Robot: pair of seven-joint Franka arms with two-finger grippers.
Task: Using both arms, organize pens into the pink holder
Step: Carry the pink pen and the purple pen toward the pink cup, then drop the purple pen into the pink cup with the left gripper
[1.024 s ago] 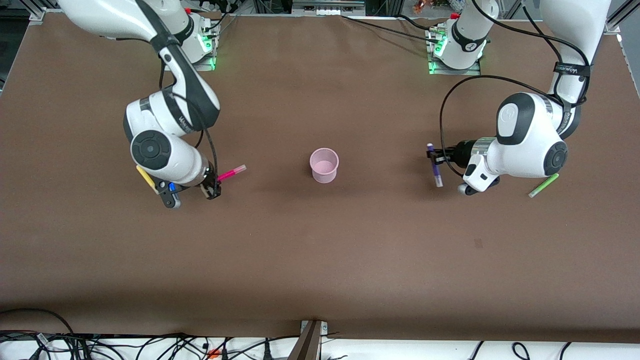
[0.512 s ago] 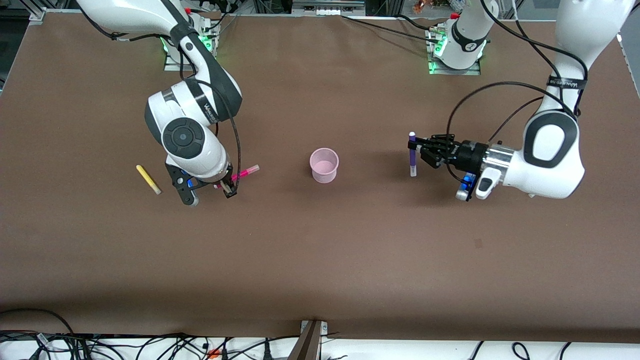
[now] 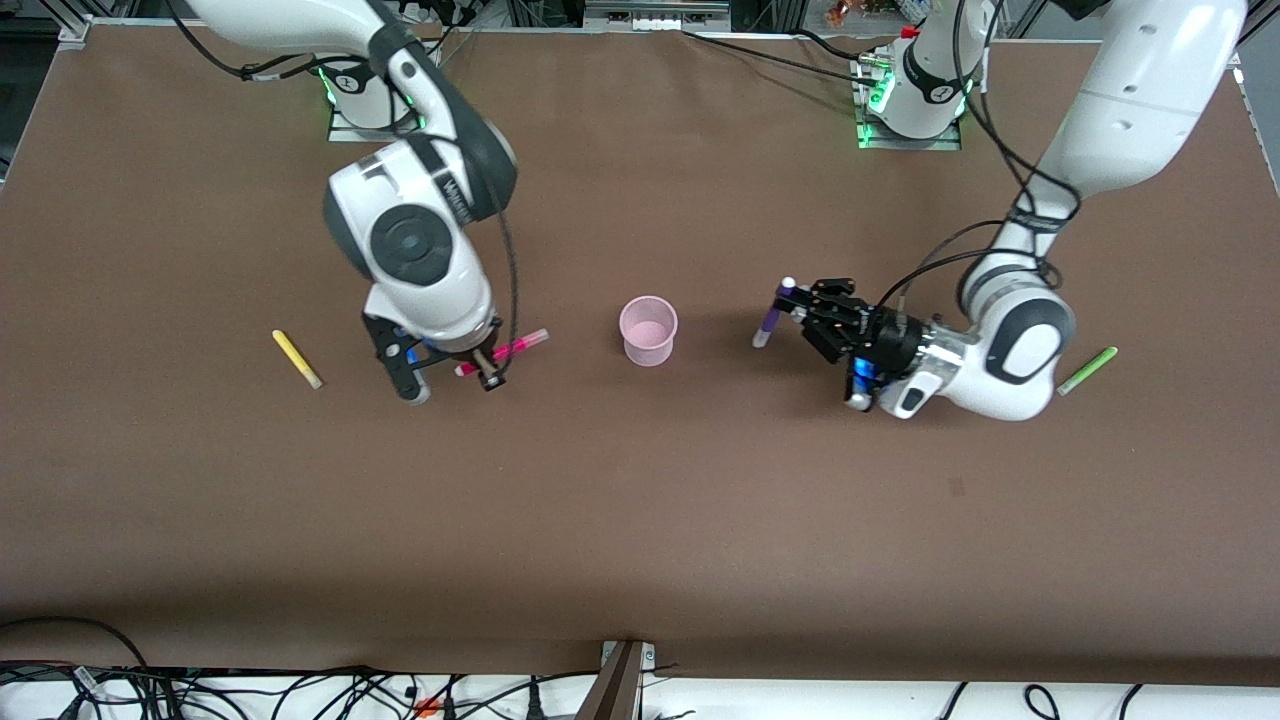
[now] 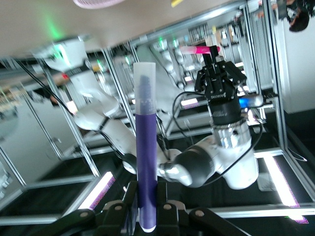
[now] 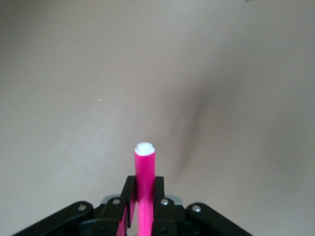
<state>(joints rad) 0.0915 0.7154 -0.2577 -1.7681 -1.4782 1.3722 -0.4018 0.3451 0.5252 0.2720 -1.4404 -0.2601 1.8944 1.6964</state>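
The pink holder point(image 3: 648, 330) stands upright mid-table. My right gripper point(image 3: 490, 372) is shut on the magenta-pink pen point(image 3: 505, 351), held above the table beside the holder toward the right arm's end; the right wrist view shows the pen point(image 5: 144, 182) between the fingers. My left gripper point(image 3: 795, 312) is shut on the dark purple pen point(image 3: 772, 315), held above the table beside the holder toward the left arm's end; the pen also shows in the left wrist view point(image 4: 146, 172). The yellow pen point(image 3: 297, 358) and light green pen point(image 3: 1087, 370) lie on the table.
The brown table point(image 3: 640, 520) has bare room nearer the front camera. The arm bases point(image 3: 905, 100) stand along the table's edge farthest from the camera. Cables hang below the table's front edge. The right gripper also shows in the left wrist view point(image 4: 216, 81).
Both arms have moved toward the holder with their pens raised. The left gripper has tilted the purple pen. The green pen, hidden half a second ago, shows again.
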